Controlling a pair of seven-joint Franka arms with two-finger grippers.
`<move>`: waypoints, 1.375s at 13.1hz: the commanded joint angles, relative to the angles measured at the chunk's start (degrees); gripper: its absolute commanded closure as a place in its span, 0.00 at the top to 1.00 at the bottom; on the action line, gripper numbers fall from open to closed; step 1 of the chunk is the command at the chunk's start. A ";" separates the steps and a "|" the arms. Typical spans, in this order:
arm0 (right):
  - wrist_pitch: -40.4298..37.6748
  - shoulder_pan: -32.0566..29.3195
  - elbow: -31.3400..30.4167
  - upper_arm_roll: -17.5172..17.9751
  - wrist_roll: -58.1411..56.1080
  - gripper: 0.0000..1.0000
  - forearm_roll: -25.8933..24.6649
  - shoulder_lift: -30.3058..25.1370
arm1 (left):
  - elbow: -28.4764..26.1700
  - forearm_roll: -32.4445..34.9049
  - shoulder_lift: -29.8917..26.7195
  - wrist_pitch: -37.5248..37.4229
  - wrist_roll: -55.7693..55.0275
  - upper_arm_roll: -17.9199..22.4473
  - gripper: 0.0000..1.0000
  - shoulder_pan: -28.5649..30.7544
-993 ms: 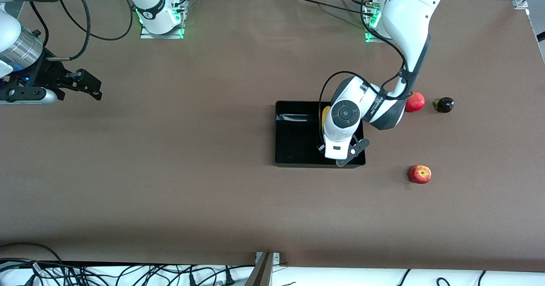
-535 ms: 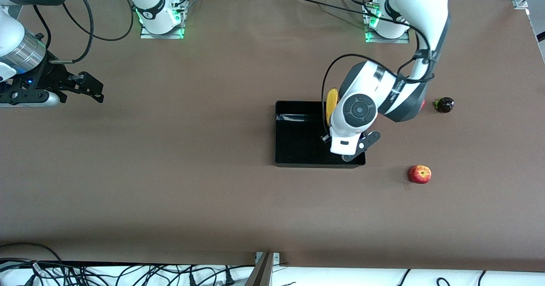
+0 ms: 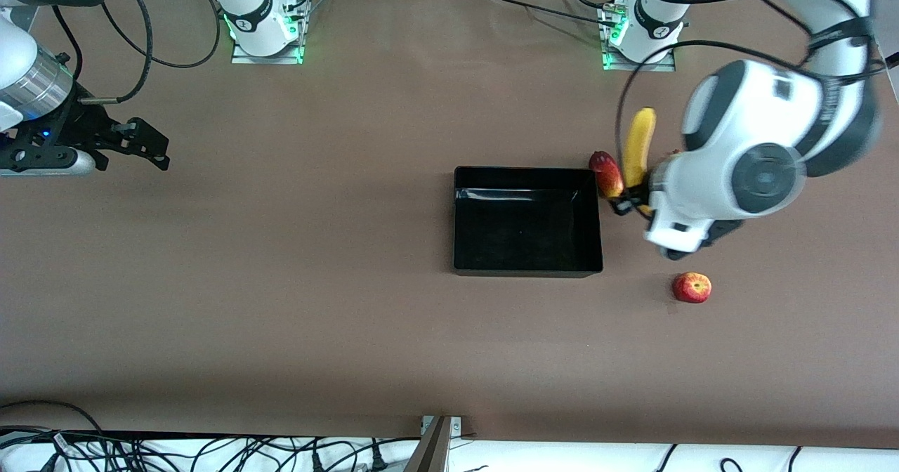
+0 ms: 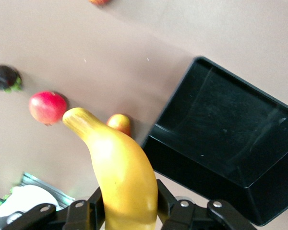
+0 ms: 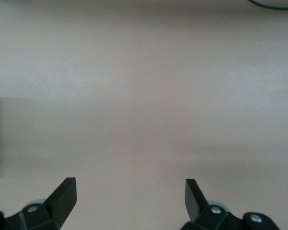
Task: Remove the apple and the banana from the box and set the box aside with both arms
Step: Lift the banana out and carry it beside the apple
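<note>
My left gripper (image 3: 630, 204) is shut on the long yellow banana (image 3: 639, 145) and holds it in the air over the table, just off the tray's end toward the left arm's end. In the left wrist view the black fingers (image 4: 165, 203) clamp the banana (image 4: 120, 167). The black tray (image 3: 527, 270) stands empty at mid-table and also shows in the left wrist view (image 4: 221, 134). The red apple (image 3: 692, 287) lies on the table, nearer the front camera than the tray's corner. My right gripper (image 3: 151, 150) is open and empty at the right arm's end, and it waits (image 5: 129, 191).
A red-yellow mango (image 3: 605, 173) lies against the tray's corner, under the banana. The left wrist view shows the mango (image 4: 119, 123), a round red pomegranate (image 4: 47, 107) and a dark purple fruit (image 4: 4, 77) in a row on the table.
The left arm has swung from over the tray toward the left arm's end of the table, carrying the banana out and higher. The tray now shows empty. The right arm has not moved.
</note>
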 commanded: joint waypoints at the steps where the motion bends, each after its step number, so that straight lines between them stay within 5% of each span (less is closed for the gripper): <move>1: -0.16 0.09 1.01 -0.05 0.02 1.00 0.20 0.36 | -0.42 0.51 -1.50 -1.40 15.85 -0.24 0.00 8.51; 5: 1.15 0.00 1.10 -0.05 0.02 1.00 0.20 0.97 | -1.21 5.70 -0.71 7.18 40.82 0.20 0.00 21.01; 8: 1.86 0.26 1.10 -0.05 0.02 1.00 0.20 1.33 | -1.22 5.19 4.37 15.79 49.46 4.68 0.00 21.73; 18: 1.43 0.26 1.01 -0.05 0.02 1.00 0.20 1.68 | -2.53 4.74 18.72 42.44 46.59 5.30 0.00 21.73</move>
